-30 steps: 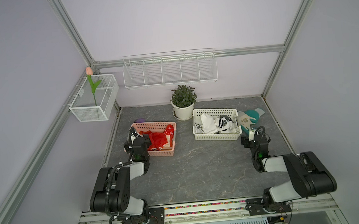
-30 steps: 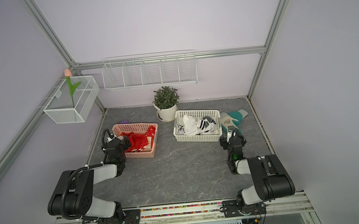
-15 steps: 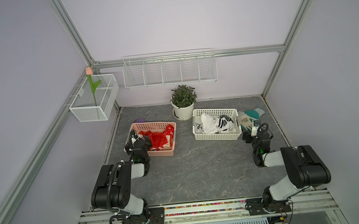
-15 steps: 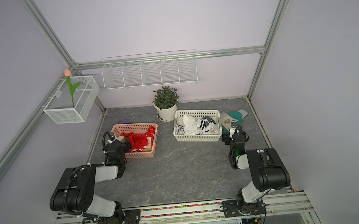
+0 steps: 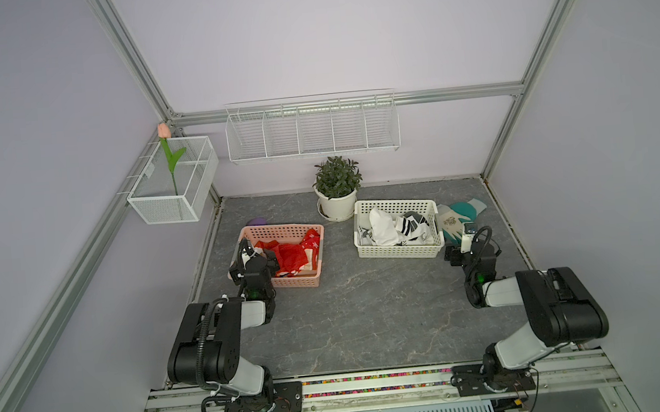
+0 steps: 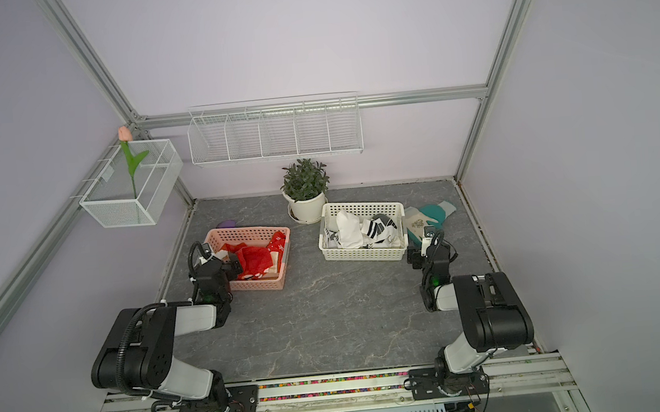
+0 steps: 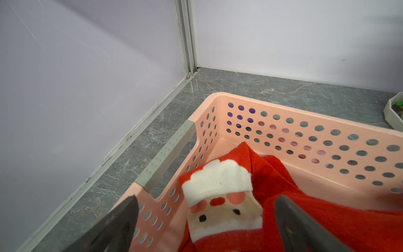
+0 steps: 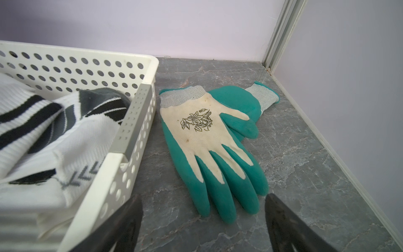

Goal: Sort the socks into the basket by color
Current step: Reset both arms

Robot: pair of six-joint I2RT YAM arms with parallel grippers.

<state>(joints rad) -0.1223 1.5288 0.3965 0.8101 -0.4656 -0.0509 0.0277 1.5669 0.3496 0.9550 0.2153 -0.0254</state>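
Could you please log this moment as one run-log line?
left gripper open at pink basket | right gripper open near gloves | red socks: pink basket | striped socks: white basket

On the tabletop, the left basket is holding one heap of socks, and the right basket, beside it, is holding another heap of socks. A potted plant is standing behind, between them. Gloves are lying just right of the right basket. The left claw is hanging over the left basket's near-left corner; the right claw is hanging just before the gloves.
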